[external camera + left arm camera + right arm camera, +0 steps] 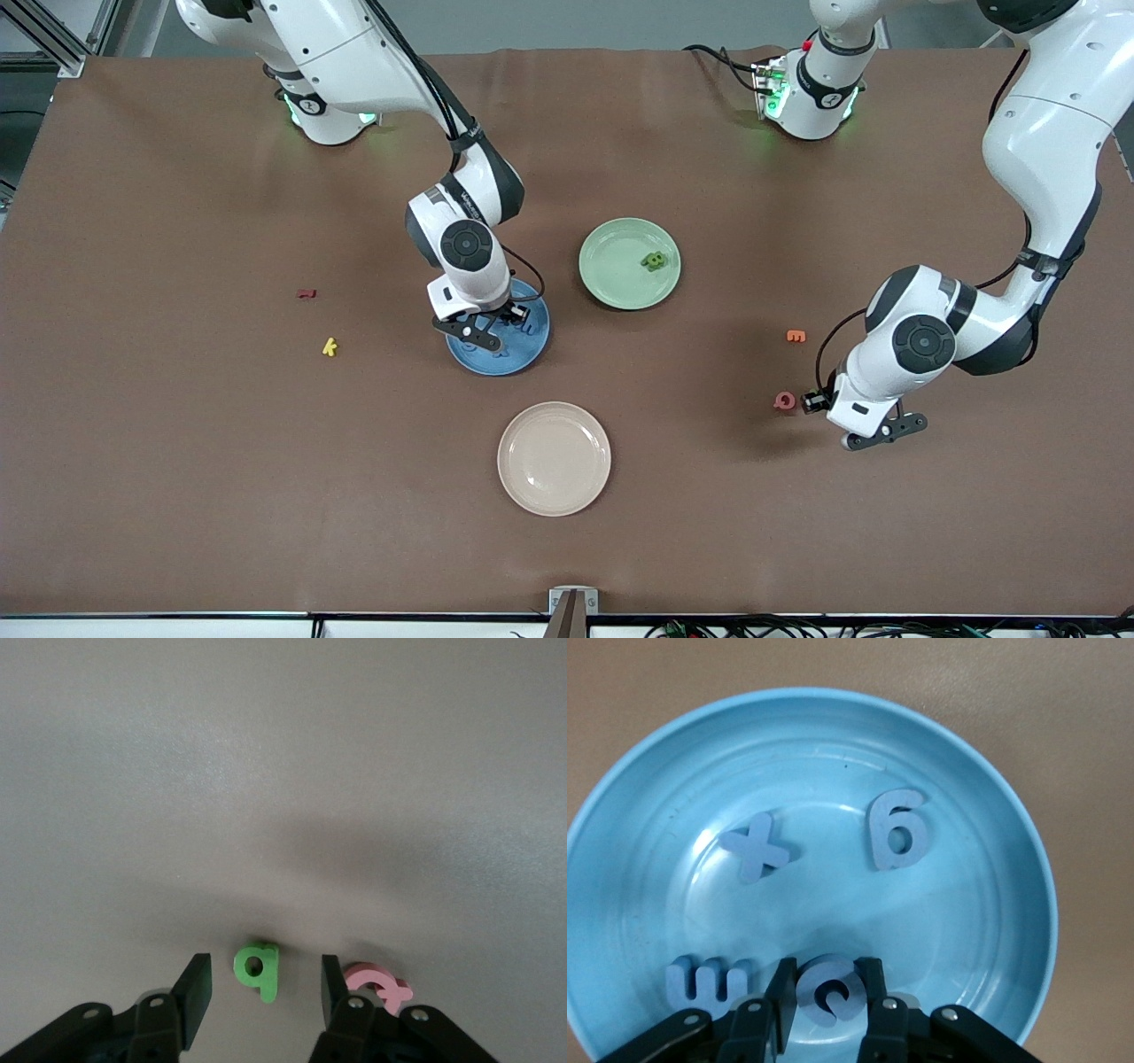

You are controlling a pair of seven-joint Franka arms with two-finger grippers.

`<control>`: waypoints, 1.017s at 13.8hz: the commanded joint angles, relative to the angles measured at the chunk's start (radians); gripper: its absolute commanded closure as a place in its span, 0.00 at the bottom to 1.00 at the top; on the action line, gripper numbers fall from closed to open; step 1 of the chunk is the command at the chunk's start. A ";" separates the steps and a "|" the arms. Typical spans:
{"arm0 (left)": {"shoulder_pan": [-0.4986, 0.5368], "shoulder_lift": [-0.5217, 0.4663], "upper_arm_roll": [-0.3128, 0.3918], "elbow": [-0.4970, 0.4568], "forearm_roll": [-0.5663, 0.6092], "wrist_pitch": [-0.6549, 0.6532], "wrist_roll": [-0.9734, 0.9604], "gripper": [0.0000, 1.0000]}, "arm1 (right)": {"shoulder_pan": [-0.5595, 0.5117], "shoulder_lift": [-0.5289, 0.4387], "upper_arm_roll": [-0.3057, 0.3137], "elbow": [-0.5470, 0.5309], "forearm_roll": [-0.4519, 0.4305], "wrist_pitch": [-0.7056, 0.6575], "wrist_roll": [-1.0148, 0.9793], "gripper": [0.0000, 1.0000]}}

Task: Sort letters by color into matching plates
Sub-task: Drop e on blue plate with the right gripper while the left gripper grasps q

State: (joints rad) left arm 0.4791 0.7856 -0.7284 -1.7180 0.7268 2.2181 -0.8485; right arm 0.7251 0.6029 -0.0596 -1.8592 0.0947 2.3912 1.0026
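The blue plate (pixel 524 353) holds blue letters: an "x" (pixel 755 849), a "6" (pixel 898 828) and an "E"-like one (pixel 704 983). My right gripper (pixel 493 330) is low over this plate, shut on a fourth, rounded blue letter (pixel 828 992), its fingers touching both of its sides. The pale green plate (pixel 611 257) holds a small cluster of green letters (pixel 654 260). My left gripper (pixel 873 436) is low over the table toward the left arm's end, open, its fingers (pixel 199 983) on either side of a green "q" (pixel 257 972) lying on the cloth. The arm hides that letter in the front view.
A pink letter (pixel 785 401) lies right beside the left gripper, also in the left wrist view (pixel 383 983). An orange letter (pixel 796 336) lies farther from the front camera. A cream plate (pixel 554 458) sits nearest the front camera. Red (pixel 306 293) and yellow (pixel 330 346) letters lie toward the right arm's end.
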 commanded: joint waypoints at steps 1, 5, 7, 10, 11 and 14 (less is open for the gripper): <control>-0.005 0.017 0.004 0.003 0.022 0.002 0.005 0.45 | 0.026 0.005 -0.008 0.015 0.005 -0.018 0.046 0.96; -0.004 0.029 0.017 0.003 0.011 0.002 -0.014 0.45 | 0.024 -0.003 -0.008 0.018 0.004 -0.092 0.045 0.28; -0.004 0.029 0.018 0.003 0.009 0.002 -0.037 0.45 | 0.024 -0.006 -0.008 0.031 0.004 -0.116 0.045 0.00; -0.005 0.030 0.021 0.003 0.009 0.002 -0.070 0.46 | 0.014 -0.006 -0.009 0.064 0.002 -0.135 0.034 0.00; -0.004 0.030 0.021 0.003 0.009 0.002 -0.070 0.47 | 0.007 -0.009 -0.011 0.080 -0.003 -0.145 0.028 0.00; -0.005 0.037 0.024 0.003 0.009 0.002 -0.075 0.47 | -0.067 -0.024 -0.016 0.184 -0.007 -0.314 -0.118 0.00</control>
State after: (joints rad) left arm 0.4795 0.8159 -0.7103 -1.7191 0.7268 2.2180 -0.9061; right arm 0.7223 0.6007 -0.0813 -1.7426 0.0931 2.1876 0.9790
